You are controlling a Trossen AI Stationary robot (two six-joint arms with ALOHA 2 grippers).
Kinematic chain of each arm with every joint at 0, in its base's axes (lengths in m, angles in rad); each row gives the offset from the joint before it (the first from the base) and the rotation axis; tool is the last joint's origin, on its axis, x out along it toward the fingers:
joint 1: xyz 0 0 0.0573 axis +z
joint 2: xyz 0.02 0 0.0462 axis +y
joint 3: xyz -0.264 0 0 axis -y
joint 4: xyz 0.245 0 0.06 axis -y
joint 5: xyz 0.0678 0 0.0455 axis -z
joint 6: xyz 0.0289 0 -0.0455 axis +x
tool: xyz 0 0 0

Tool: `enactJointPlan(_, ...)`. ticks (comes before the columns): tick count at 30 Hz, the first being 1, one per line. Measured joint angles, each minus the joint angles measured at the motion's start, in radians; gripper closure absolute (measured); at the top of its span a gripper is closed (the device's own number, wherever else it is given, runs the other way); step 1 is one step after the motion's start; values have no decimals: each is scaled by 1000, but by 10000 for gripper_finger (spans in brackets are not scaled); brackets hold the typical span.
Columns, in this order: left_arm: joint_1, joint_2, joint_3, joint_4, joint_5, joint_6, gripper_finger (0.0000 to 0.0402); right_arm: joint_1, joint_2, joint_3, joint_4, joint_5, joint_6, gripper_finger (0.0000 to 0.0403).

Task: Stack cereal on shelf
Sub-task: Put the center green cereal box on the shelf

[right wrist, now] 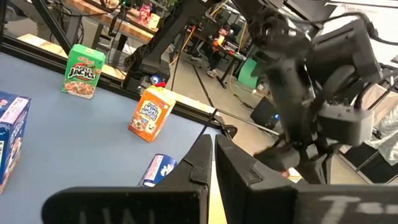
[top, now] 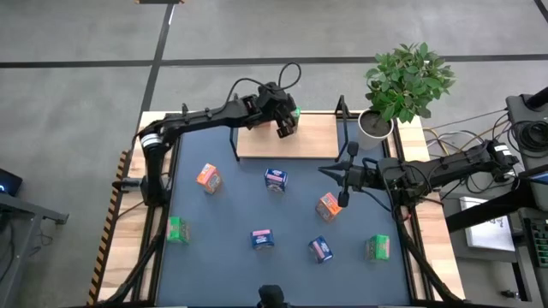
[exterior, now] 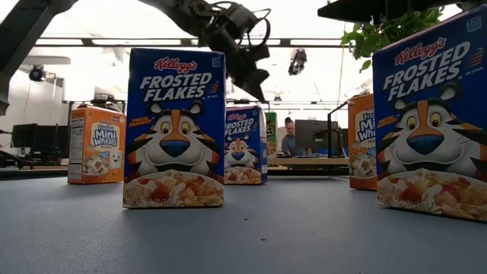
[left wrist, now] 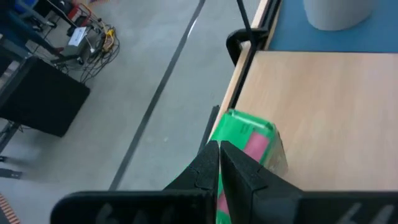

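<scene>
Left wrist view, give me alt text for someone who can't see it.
The left gripper, fingers shut, points at a green cereal box lying at the edge of the light-wood shelf. Grey floor lies beyond.

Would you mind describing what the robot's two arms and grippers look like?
Both arms are dark, slim and jointed. The left gripper has a black cable looping above its wrist. The right gripper ends in two narrow black fingers, with cables trailing from that arm's base.
</scene>
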Motion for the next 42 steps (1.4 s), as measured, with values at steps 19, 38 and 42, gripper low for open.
enactJointPlan(19,-304,-564,-440,66,239,-50,402,-26,123,75,7,104,114,392)
enactJointPlan(38,-419,-1121,-1040,465,183,-104,402,-303,619,684,-587,103,304,394)
enactJointPlan(42,-419,-1163,-1087,482,183,-97,402,-382,718,806,-734,102,296,394)
